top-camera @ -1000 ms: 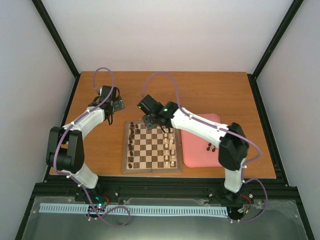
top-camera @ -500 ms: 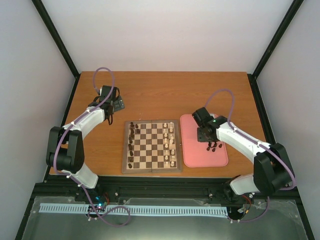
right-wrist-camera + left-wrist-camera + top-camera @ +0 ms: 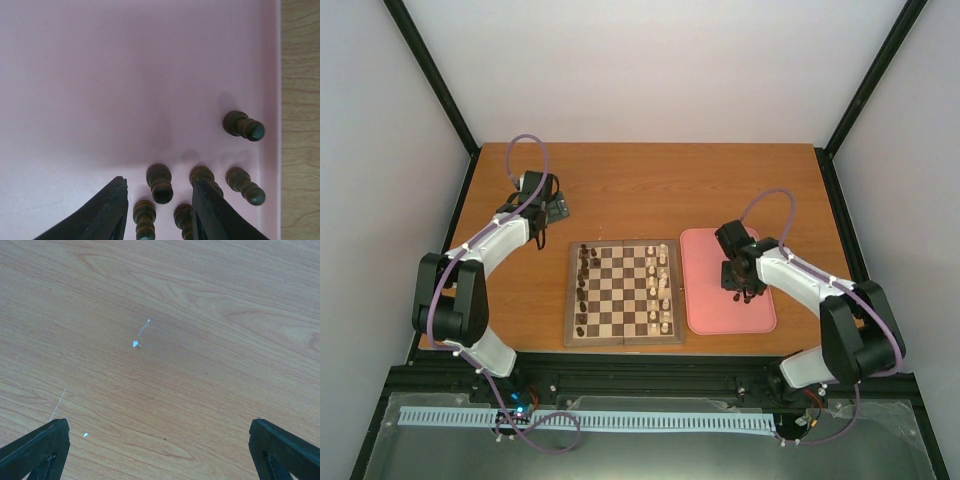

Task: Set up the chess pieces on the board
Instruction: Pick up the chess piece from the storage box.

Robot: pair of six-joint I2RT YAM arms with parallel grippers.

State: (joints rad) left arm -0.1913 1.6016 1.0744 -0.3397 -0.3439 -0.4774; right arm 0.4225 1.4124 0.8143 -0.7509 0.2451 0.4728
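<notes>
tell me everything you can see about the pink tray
The pink tray is a flat rectangle with rounded corners, smooth and matte, plastic by its look. It lies flat on the wooden table, just right of the chessboard; whether the two touch is unclear. Most of its surface is bare. Six dark chess pieces sit clustered near one edge. The right claw hovers open over them, its fingers either side of one piece.
</notes>
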